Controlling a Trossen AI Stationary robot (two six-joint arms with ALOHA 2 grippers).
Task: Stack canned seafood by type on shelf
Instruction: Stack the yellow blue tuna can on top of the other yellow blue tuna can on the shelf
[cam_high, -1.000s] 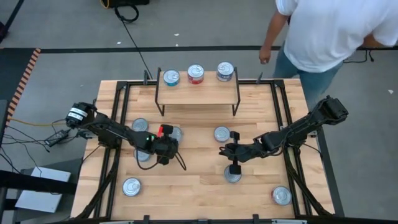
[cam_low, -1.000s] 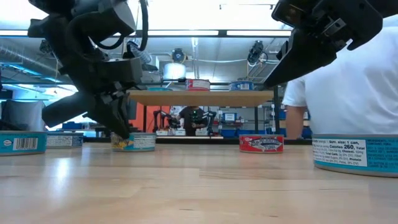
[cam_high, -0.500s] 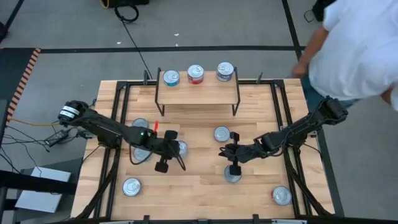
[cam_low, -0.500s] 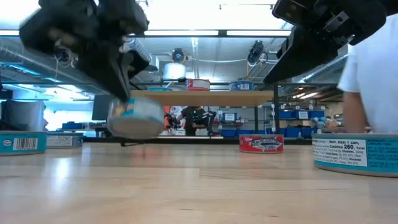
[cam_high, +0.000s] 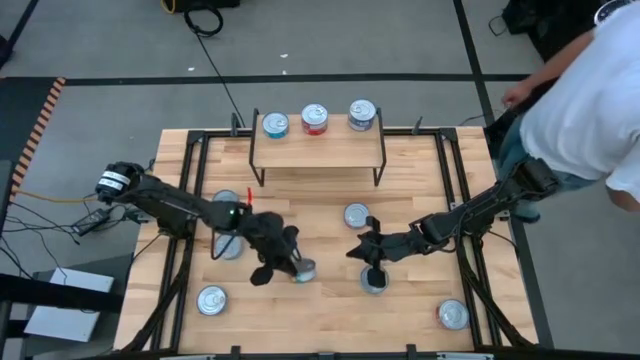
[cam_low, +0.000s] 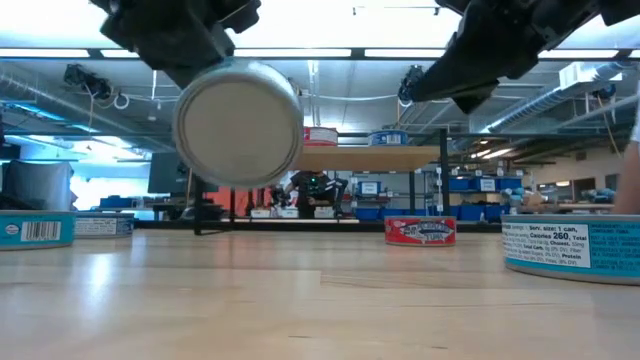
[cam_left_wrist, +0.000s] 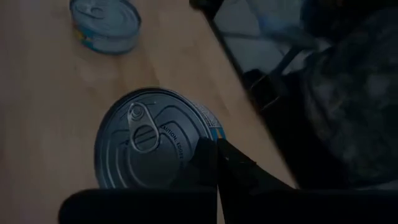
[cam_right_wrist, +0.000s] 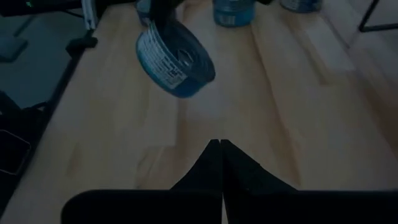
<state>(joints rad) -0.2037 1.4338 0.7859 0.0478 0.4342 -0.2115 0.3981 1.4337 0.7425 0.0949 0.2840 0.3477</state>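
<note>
I see the light-wood shelf (cam_high: 316, 152) at the far edge of the table, with 3 tins along its back edge: a teal one (cam_high: 275, 125), a red one (cam_high: 315, 119) and a blue one (cam_high: 362, 115), each standing alone, nothing stacked on them yet. My left gripper (cam_high: 287, 262) hangs over the table's middle, clamped on a blue-labelled tin (cam_low: 238, 123), lifted clear and tipped so its flat end faces the low camera. My right gripper (cam_high: 368, 250) hovers high above the table, its fingers pressed together on nothing. At least 5 more tins lie loose on the tabletop (cam_high: 330, 310), among them one (cam_high: 356, 215) near the centre and a red one (cam_high: 452, 315) at the near right corner. I judge the job barely started: 1 tin per type placed, the rest left. A person (cam_high: 585, 100) stands beyond the table's right side.
</note>
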